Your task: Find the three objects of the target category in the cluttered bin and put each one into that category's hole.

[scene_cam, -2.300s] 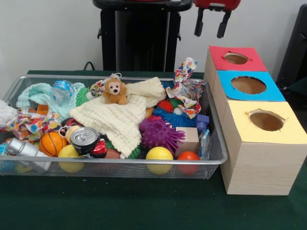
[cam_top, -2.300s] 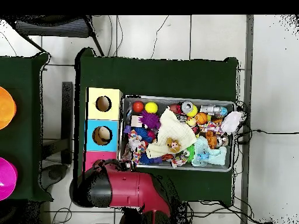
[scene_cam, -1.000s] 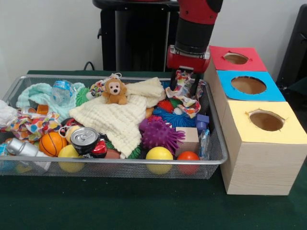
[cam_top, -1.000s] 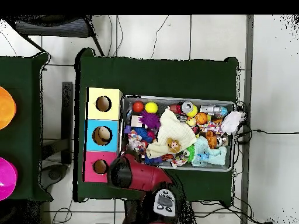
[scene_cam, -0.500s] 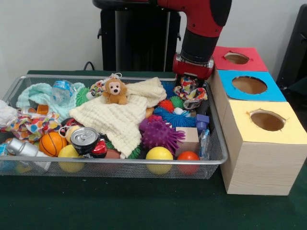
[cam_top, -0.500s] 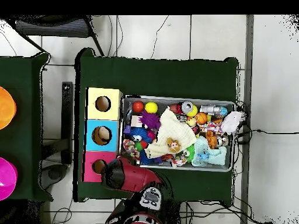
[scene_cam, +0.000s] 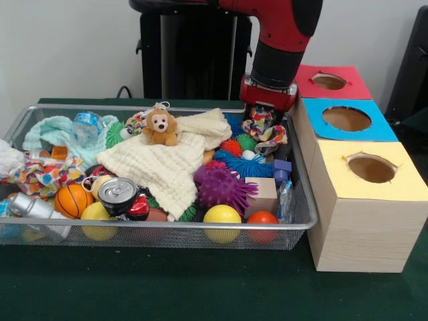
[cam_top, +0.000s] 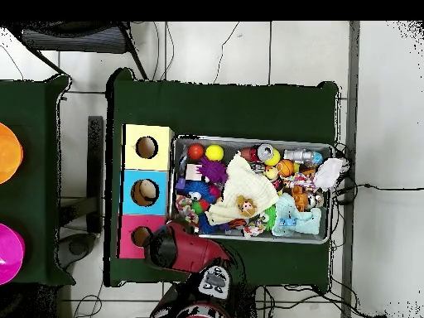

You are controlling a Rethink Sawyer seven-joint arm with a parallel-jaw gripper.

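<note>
Green table (scene_cam: 167,287): gripper (scene_cam: 266,117) grips patterned cloth (scene_cam: 266,134).

A plain pale wall (scene_cam: 73,47) fills the back of the room in the front view, evenly lit with no strong shadows. A dark green cloth (scene_cam: 167,287) covers the table. Seen from above, that green table (cam_top: 224,103) stands on a light tiled floor (cam_top: 377,124) crossed by thin dark seams, with black cables (cam_top: 377,189) trailing across it. A second green-topped table (cam_top: 29,166) sits off to one side, carrying an orange disc (cam_top: 7,153) and a pink disc (cam_top: 8,252). A dark chair (cam_top: 79,37) stands in a corner.
</note>
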